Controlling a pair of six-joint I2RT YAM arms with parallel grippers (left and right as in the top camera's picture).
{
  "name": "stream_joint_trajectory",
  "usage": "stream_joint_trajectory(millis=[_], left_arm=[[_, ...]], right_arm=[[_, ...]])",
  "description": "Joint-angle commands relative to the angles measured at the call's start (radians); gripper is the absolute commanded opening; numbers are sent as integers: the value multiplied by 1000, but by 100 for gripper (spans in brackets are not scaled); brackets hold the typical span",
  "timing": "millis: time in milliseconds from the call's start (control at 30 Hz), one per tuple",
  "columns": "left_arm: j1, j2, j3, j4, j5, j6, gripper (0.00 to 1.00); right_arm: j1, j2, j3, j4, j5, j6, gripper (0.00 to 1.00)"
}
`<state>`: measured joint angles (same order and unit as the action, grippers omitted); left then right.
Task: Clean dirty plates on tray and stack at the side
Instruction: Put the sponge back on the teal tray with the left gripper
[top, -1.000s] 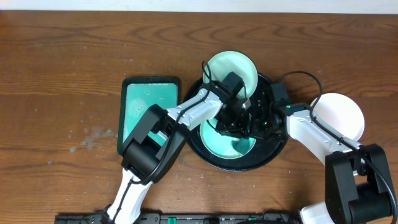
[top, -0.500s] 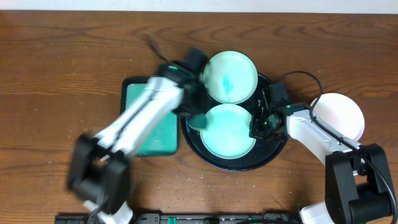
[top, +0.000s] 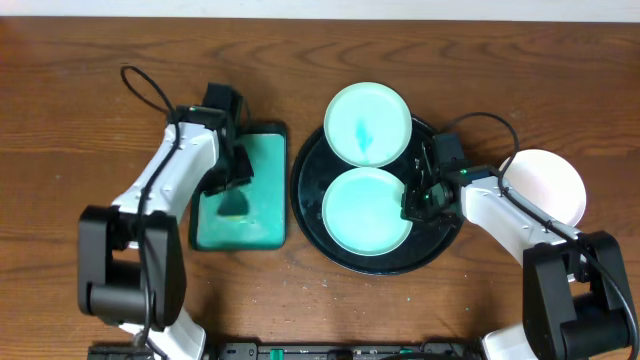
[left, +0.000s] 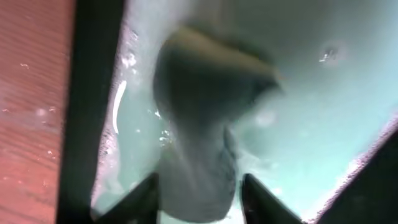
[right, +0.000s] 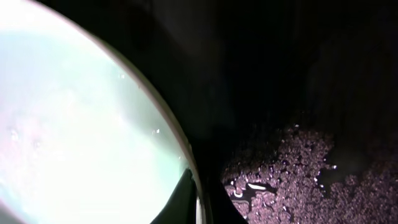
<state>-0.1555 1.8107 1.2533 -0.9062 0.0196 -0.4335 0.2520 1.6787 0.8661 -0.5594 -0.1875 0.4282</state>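
The left gripper (top: 232, 190), apparently opening to let go of a sponge (left: 205, 106), has left the tray (top: 308, 215) for the basin (top: 262, 225) beside it to re-wet; the right gripper (top: 412, 200) clamps the near plate (top: 362, 210).

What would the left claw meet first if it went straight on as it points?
Probably the teal liquid in the rectangular black-rimmed basin, then its floor. The left claw points down into it, with a grey-green soft wad between its fingers; the depth left is unclear.

Glossy black tray (top: 380, 262), smooth pale plates (top: 366, 210), grained matt wooden table (top: 100, 80).
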Motion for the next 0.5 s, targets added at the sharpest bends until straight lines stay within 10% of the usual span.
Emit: stream_joint_trajectory(millis=[0,467], left_arm=[[-6,-49,21,3,26,14,52],[91,-653,55,-28,21,14,75]], right_arm=[[-2,38,-11,50,111,-26,1],[110,-244,229,-47,153,-247,1]])
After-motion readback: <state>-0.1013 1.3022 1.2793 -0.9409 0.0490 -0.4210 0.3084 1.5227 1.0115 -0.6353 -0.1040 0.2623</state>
